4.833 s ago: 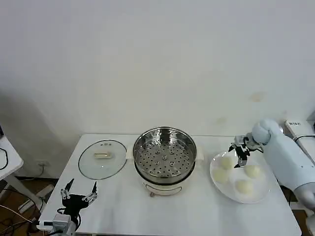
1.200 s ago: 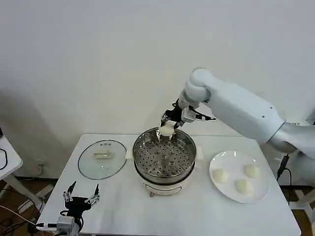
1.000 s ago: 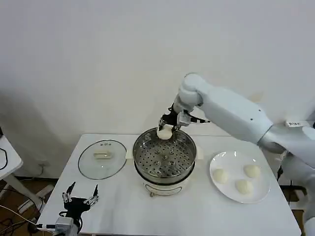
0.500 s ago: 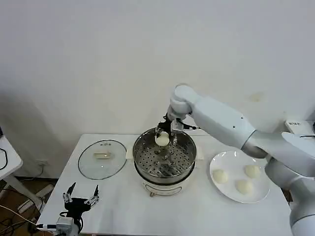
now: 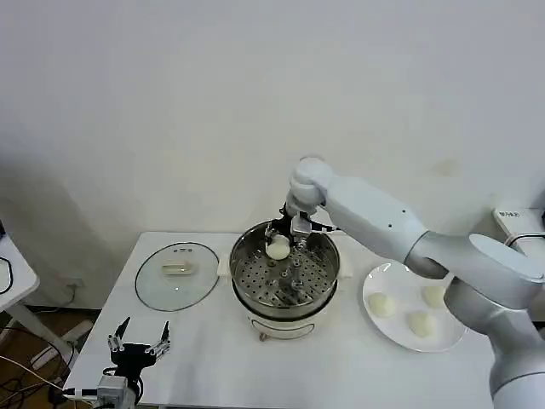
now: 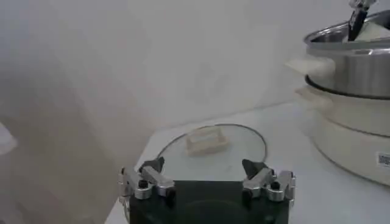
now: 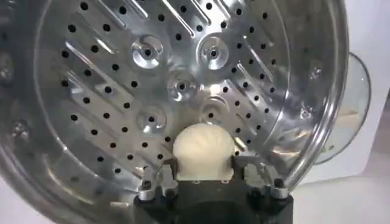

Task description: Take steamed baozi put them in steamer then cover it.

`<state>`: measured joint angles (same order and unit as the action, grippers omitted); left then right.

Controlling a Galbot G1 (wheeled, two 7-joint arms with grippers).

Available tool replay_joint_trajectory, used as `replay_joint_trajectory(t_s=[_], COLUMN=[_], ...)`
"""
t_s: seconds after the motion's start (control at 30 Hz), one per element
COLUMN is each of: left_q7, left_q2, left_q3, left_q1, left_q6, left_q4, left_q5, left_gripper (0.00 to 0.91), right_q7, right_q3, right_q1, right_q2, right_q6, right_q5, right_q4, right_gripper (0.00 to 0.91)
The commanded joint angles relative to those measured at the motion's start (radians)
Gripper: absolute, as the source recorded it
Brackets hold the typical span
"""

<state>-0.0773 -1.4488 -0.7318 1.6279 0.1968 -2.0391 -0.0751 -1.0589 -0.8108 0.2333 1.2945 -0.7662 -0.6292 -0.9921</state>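
Reaching over the steamer (image 5: 284, 271), the right pincer (image 5: 280, 239) has just released one steamed baozi (image 7: 203, 151) on the perforated tray's far side. Three more buns (image 5: 411, 308) sit on the white plate (image 5: 451, 336). Near the worktop's (image 5: 204, 349) front corner the left pincer (image 6: 207, 181) hangs spread, beside the cover (image 5: 176, 274).

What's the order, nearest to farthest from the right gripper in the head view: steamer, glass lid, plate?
From the right gripper:
1. Steamer, directly beneath it.
2. Glass lid, lying flat at the table's left.
3. Plate, at the table's right, only slightly farther.
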Motion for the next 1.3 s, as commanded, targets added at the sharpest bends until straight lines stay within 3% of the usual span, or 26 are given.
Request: replay_joint_trajectory(t_s=[0.03, 0.2, 0.6, 0.9, 1.0, 1.3], left_q7=[0.001, 0.001, -0.004, -0.009, -0.011, -0.007], left_q2=[0.001, 0.000, -0.006, -0.025, -0.025, -0.018], left_q3=[0.001, 0.003, 0.002, -0.006, 0.000, 0.003], left_q1=[-0.002, -0.009, -0.003, 0.024, 0.023, 0.035], left_q6=[-0.001, -0.001, 0.005, 0.010, 0.010, 0.007], left_q4=[0.008, 0.014, -0.016, -0.098, -0.105, -0.105], left_q5=[0.002, 0.002, -0.007, 0.009, 0.010, 0.011], left_gripper=[0.907, 0.907, 0.907, 0.907, 0.907, 0.907], right_q7=[0.012, -0.003, -0.041, -0.072, -0.072, -0.103], right_q3=[0.003, -0.004, -0.023, 0.042, 0.047, 0.099], right_q1=[-0.001, 0.017, 0.117, 0.153, 0.162, 0.125], right_q2=[0.003, -0.027, -0.242, -0.427, -0.507, -0.735], right_q6=[0.020, 0.056, 0.195, 0.425, 0.567, 0.724], right_q5=[0.000, 0.047, 0.281, 0.466, 0.579, 0.749], right_q4=[0.014, -0.042, -0.355, -0.423, -0.426, -0.475], right_gripper=[0.907, 0.907, 0.907, 0.907, 0.907, 0.907])
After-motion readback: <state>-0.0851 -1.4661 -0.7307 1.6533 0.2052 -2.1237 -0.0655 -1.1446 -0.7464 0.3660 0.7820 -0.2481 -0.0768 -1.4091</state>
